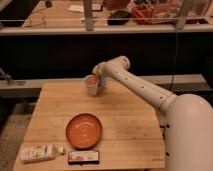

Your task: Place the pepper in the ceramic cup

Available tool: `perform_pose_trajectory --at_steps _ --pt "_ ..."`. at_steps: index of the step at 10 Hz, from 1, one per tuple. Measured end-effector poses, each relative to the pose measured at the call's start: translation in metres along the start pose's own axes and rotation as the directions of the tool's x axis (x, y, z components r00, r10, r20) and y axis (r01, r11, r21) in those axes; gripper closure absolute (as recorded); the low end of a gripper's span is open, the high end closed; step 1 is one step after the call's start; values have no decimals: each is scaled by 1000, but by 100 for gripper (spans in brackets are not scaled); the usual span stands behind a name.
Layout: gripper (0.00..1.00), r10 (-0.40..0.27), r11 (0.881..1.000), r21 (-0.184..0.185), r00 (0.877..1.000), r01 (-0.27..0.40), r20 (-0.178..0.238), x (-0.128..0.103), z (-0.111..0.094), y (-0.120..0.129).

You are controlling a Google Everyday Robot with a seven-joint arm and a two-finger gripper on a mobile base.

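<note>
The wooden table [125, 120] is a pale, plank-topped rectangle whose far edge runs just behind the ceramic cup [91, 88], while its near edge lies under a flat white tube [39, 152] and a small dark-framed packet [84, 156]. The cup stands close to that far edge, toward the middle-left of the top. Bare wood stretches to the left of the cup and across the right half of the table, and a broad strip of open board separates the cup from the orange plate [84, 130], which sits well apart from it toward the near side. The tube and packet lie side by side just beyond the plate's near rim, near the front edge.

The gripper [95, 80] hangs directly over the cup's mouth, at the end of 1 white, smooth-shelled arm [142, 87] that reaches in from the robot's rounded white body [187, 135] at the right. Whether its fingers are spread or pressed together cannot be told. A small orange-red shape, the pepper [90, 80], shows at the cup's rim right under the gripper; whether it is pinched or already resting inside cannot be told.

The cup is off-white, plain and slightly tapered. The plate is round, shallow and glossy orange with a raised rim.
</note>
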Motion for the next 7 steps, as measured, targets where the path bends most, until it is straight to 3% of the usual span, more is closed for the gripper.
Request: perform_pose_trajectory --at_steps 1,7 --pt "21 -5 1000 0 1000 5 10 -1 2 0" --pt "20 -77 997 -14 996 77 34 -3 2 -6"
